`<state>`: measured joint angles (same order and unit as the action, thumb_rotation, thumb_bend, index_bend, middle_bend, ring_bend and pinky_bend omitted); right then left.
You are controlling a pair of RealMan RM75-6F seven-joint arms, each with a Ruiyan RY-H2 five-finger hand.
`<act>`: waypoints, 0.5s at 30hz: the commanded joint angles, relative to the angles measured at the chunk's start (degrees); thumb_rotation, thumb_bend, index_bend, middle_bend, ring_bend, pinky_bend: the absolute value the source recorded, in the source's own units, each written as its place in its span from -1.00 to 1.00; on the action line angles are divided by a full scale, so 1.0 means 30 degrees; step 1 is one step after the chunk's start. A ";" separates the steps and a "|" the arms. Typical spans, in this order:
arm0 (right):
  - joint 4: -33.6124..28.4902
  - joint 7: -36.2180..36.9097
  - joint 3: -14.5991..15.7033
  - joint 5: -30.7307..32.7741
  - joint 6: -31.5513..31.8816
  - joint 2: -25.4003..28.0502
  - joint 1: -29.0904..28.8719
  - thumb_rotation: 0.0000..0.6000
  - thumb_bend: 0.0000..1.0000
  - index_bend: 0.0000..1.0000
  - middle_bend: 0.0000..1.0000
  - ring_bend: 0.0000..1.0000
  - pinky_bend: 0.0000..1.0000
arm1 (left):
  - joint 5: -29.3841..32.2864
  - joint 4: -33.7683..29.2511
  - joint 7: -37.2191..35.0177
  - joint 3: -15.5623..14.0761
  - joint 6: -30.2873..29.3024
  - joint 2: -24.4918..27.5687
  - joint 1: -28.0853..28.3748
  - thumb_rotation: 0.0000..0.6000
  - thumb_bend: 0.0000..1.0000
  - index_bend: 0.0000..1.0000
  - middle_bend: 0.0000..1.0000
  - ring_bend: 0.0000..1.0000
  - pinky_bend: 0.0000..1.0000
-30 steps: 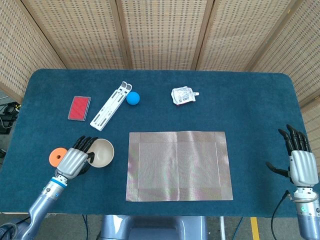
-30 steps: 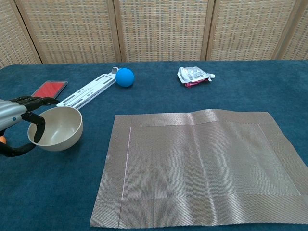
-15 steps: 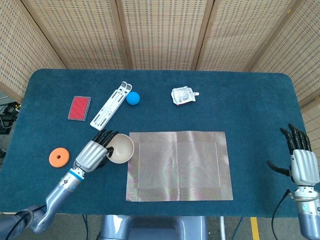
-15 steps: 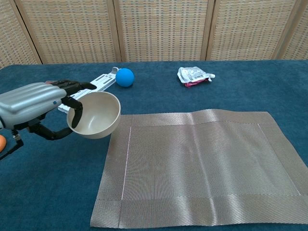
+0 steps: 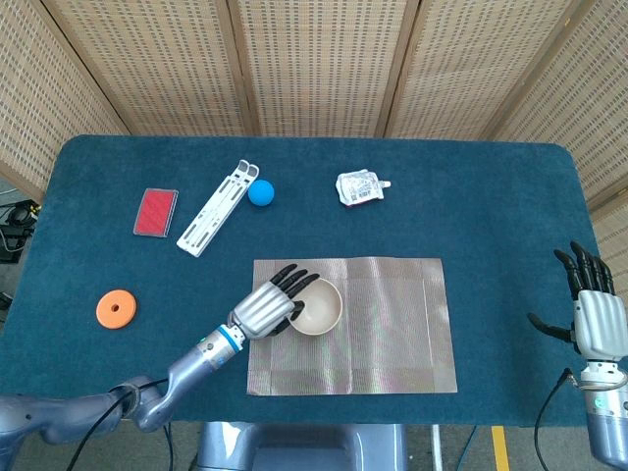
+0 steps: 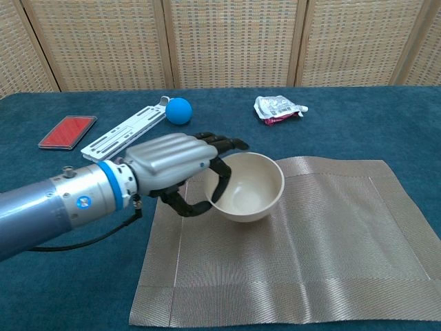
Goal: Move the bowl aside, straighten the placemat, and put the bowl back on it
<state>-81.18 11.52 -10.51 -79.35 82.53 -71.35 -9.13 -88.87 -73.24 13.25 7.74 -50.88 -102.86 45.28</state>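
Bowl point(image 6: 246, 186), gripped at its rim by the left robot hand point(image 6: 172, 165), hung over the flat placemat point(image 6: 331, 241) for replacing; right robot hand point(image 5: 595, 312) idled, fingers spread, empty.

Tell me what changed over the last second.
The left hand, gripping the bowl by its rim, carried it rightward from beside the orange disc to over the placemat. The right hand, blue ball, pouch and red case stayed put.
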 commanded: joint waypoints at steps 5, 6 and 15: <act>0.0190 -0.0039 -0.0038 0.0145 -0.0168 -0.0116 -0.0068 1.00 -0.55 -0.71 -1.00 -1.00 -1.00 | 0.0976 0.2100 0.0430 0.0770 0.1659 -0.2378 0.1784 1.00 0.00 0.23 -1.00 -1.00 -1.00; 0.0206 -0.0045 -0.0041 0.0148 -0.0169 -0.0125 -0.0071 1.00 -0.55 -0.71 -1.00 -1.00 -1.00 | 0.1053 0.2219 0.0443 0.0810 0.1718 -0.2513 0.1875 1.00 -0.01 0.22 -1.00 -1.00 -1.00; 0.0248 -0.0171 -0.0002 0.0078 -0.0125 -0.0197 -0.0075 1.00 -0.55 -0.71 -1.00 -1.00 -1.00 | 0.1693 0.2353 0.0747 0.0826 0.1908 -0.2899 0.2256 1.00 -0.48 -0.44 -1.00 -1.00 -1.00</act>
<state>-80.42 11.03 -10.53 -79.09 82.12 -71.94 -9.36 -84.05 -65.87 15.30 10.29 -45.14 -111.78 52.10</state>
